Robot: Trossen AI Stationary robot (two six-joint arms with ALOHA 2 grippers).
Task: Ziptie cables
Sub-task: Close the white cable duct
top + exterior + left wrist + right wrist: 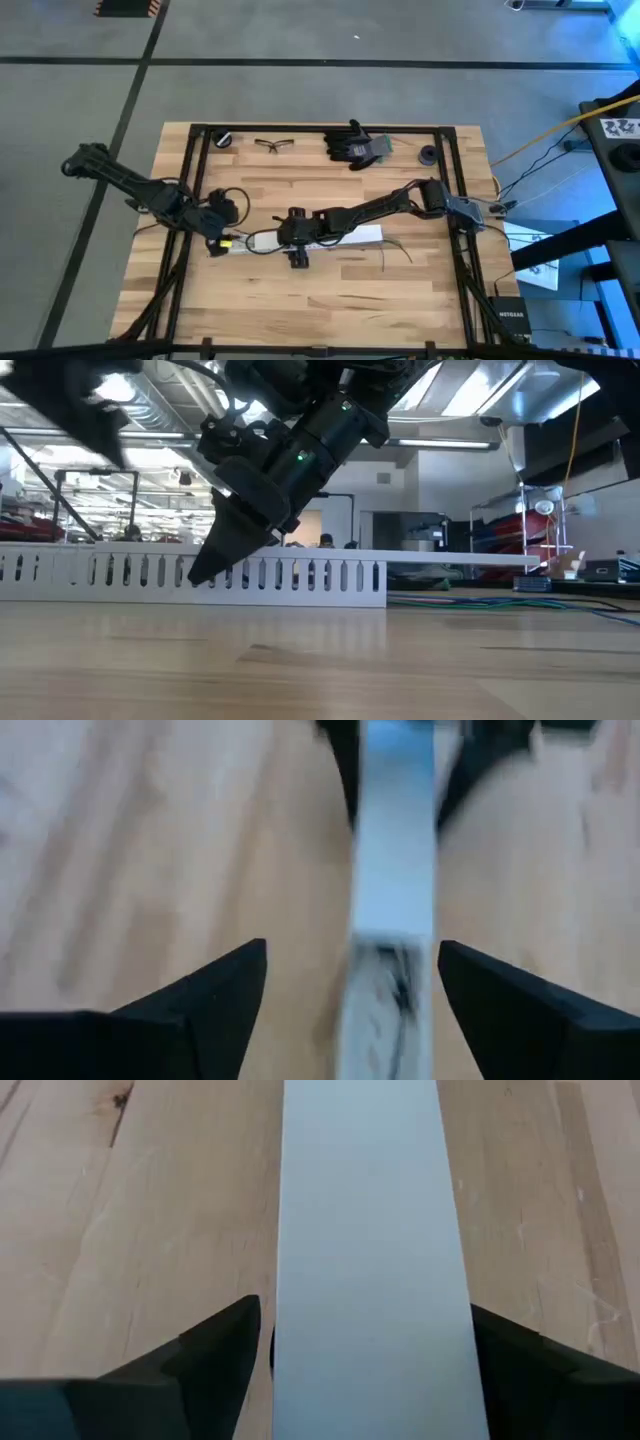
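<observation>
Wooden table (330, 290), grey floor (300, 90) around.

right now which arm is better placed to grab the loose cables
Right, probably. The loose cables lie on the right arm's side, nearer its open claw, which straddles the white strip. The left claw sits farther off.

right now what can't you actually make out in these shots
- The cables: in the high view, too thin to count.
- Right gripper: fingers straddle the white strip in the right wrist view; contact can't be told.
- Left gripper: the left wrist view is blurred, so whatever lies on the strip's end is unreadable.
- Low view: the strip's slotted wall hides the table behind it.
- Small dark items by the far edge: too small to identify.
</observation>
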